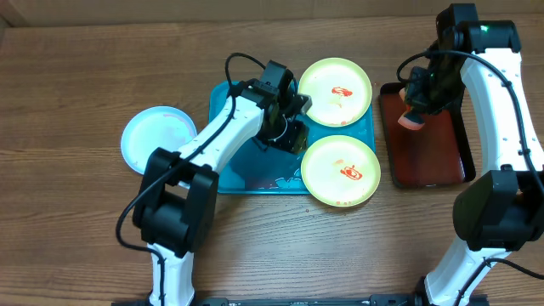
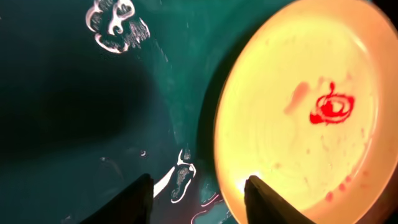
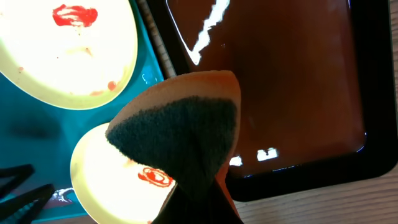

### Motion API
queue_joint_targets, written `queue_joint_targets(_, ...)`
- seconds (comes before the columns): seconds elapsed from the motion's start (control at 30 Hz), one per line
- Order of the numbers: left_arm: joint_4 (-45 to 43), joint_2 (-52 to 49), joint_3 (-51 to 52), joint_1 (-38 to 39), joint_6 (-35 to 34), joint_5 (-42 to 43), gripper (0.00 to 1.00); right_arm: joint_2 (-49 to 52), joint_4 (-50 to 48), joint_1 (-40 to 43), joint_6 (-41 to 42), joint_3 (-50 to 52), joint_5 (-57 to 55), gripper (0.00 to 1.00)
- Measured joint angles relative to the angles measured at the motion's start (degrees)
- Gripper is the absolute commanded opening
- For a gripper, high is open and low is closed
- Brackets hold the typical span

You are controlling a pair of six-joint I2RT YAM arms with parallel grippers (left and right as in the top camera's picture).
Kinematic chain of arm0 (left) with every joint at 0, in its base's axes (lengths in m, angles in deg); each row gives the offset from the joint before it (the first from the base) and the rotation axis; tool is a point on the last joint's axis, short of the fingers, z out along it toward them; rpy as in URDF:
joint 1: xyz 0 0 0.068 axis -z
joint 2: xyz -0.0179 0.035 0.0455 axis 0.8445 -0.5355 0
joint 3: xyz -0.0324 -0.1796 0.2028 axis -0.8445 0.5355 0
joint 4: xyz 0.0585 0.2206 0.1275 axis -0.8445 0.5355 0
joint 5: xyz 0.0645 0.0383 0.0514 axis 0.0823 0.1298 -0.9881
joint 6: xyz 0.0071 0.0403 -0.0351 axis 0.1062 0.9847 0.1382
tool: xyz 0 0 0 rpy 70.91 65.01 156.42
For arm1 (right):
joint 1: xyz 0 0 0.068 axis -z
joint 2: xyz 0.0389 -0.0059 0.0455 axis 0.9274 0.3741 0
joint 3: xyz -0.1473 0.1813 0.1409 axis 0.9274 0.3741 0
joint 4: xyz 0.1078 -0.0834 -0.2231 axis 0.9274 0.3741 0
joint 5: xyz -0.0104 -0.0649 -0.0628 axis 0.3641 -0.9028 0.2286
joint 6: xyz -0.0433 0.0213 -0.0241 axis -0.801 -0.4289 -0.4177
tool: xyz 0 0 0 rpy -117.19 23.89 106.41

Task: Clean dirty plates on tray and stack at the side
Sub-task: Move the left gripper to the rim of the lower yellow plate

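The teal tray (image 1: 246,174) lies mid-table. Two yellow-green plates with red smears rest on its right side, one far (image 1: 335,91) and one near (image 1: 340,170). A pale blue-white plate (image 1: 155,138) lies on the table left of the tray. My left gripper (image 1: 293,129) is open and empty, low over the tray (image 2: 74,93); one finger of the gripper (image 2: 199,196) is over the rim of a smeared plate (image 2: 311,112). My right gripper (image 1: 416,106) is shut on an orange sponge (image 3: 180,130) with a dark face, held above the dark-red tray (image 3: 280,81).
The dark-red black-rimmed tray (image 1: 429,157) lies right of the teal tray. The right wrist view also shows both yellow-green plates, far (image 3: 68,50) and near (image 3: 106,177). White wet streaks (image 2: 115,25) mark the teal tray's floor.
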Motion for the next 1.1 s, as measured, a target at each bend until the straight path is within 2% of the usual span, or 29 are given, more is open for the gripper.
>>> queue_joint_targets(0.4,2.4,-2.9,0.0,1.0,3.6,1.4,0.48,0.0,0.1,0.0,-0.1,0.0,0.0,0.04)
queue_joint_targets(0.63,2.3,-2.9,0.0,3.3,2.5,-1.2,0.47,0.0,0.1,0.0,-0.1,0.0,0.0,0.04)
queue_joint_targets(0.77,1.5,-3.1,0.0,4.2,1.4,-3.5,0.40,0.0,0.1,0.0,-0.1,0.0,0.0,0.04)
queue_joint_targets(0.93,1.3,-4.0,0.0,5.3,-0.9,-6.7,0.19,0.0,0.1,0.0,-0.1,0.0,0.0,0.04)
queue_joint_targets(1.0,1.3,-4.1,0.0,5.5,-0.9,-7.3,0.07,0.0,0.1,0.0,-0.1,0.0,0.0,0.04)
queue_joint_targets(1.1,1.4,-4.1,-0.3,5.6,-1.6,-7.7,0.04,0.0,0.1,0.0,-0.1,0.0,0.0,0.04)
